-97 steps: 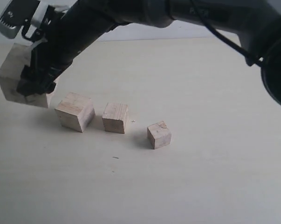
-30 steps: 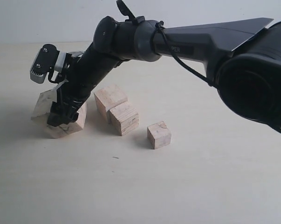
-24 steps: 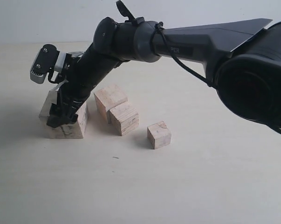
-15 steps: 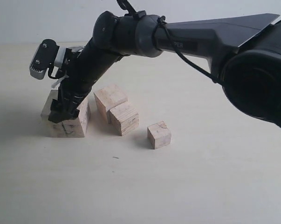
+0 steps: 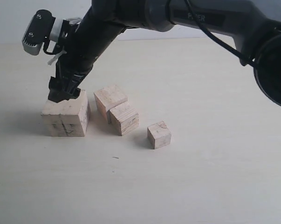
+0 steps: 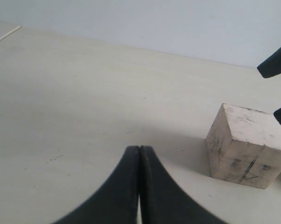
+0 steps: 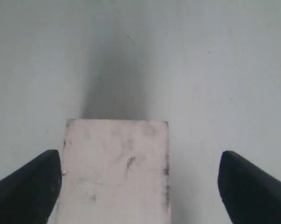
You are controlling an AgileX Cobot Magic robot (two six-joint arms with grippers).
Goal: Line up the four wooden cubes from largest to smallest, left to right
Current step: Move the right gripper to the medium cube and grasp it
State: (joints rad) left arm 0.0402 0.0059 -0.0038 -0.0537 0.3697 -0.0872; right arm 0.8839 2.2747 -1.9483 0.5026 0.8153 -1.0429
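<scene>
pale dark-scuffed cube [image 5: 65, 117], black hand [image 5: 64, 93], cream table [image 5: 201, 177]

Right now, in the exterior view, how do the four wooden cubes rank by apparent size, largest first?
1. The scuffed leftmost cube.
2 and 3. The rear middle cube and the front middle cube look nearly alike. The front one is nearer the camera and overlaps the rear one, so I leave them unranked.
4. The rightmost cube.

**What my feeds are not giving me**

I am losing the largest cube [image 7: 116, 168] past the right wrist picture's edge. On the exterior camera the right gripper [image 5: 64, 94] is covering that cube's twelve o'clock edge, and the third cube [image 5: 124, 118] is hiding the second cube [image 5: 108, 97] on its five o'clock side.
</scene>
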